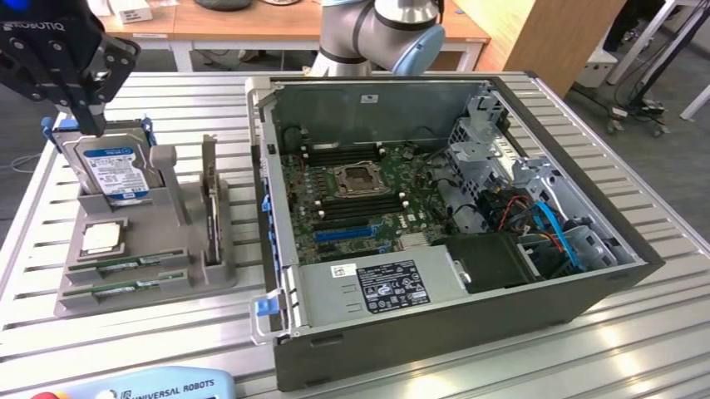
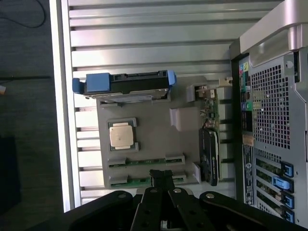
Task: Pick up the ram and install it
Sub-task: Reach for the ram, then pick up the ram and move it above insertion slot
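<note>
Two ram sticks, thin green boards, lie flat in slots at the near end of a grey holder [image 1: 178, 278]: one ram stick [image 1: 128, 264] and a second [image 1: 120, 288] beside it. The wrist view looks straight down on them, the first ram stick [image 2: 144, 162] and the second [image 2: 137, 182]. My gripper [image 1: 95, 125] hangs high over the holder's near part, around the processor chip and the ram. Its black fingers [image 2: 161, 175] are shut together with nothing between them. The open computer case [image 1: 621, 274] lies to the exterior view's right, with black memory slots [image 1: 338, 154] beside the processor socket [image 1: 361, 179].
The holder also carries an upright blue-labelled hard drive [image 1: 111, 166], a square silver processor chip [image 1: 100, 237] and an upright card [image 1: 211, 199]. A teach pendant [image 1: 155, 386] lies at the table's near edge. Slatted metal table [image 1: 643, 349] surrounds the case.
</note>
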`<state>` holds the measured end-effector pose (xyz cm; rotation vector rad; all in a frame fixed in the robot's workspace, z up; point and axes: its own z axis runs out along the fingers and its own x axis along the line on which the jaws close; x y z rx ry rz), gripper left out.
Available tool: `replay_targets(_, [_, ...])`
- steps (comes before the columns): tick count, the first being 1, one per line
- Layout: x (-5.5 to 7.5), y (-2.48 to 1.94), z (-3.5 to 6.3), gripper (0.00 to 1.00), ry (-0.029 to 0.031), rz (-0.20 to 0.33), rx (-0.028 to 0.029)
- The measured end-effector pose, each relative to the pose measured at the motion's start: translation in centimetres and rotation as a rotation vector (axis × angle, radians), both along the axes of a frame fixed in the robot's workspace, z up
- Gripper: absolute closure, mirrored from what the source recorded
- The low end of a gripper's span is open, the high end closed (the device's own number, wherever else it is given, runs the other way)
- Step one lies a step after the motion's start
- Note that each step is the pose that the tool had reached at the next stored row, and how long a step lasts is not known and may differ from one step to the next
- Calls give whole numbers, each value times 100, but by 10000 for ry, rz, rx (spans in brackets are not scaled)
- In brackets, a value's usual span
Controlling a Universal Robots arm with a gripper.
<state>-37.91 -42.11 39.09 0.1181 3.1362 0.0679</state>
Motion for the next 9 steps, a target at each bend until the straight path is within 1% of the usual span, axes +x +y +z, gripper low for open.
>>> replay_targets(5, [0,-68,0,90,0,2,1])
replay_targets(6, [0,-75,0,90,1,2,0])
replay_targets(9, [0,-77,0,90,0,2,0])
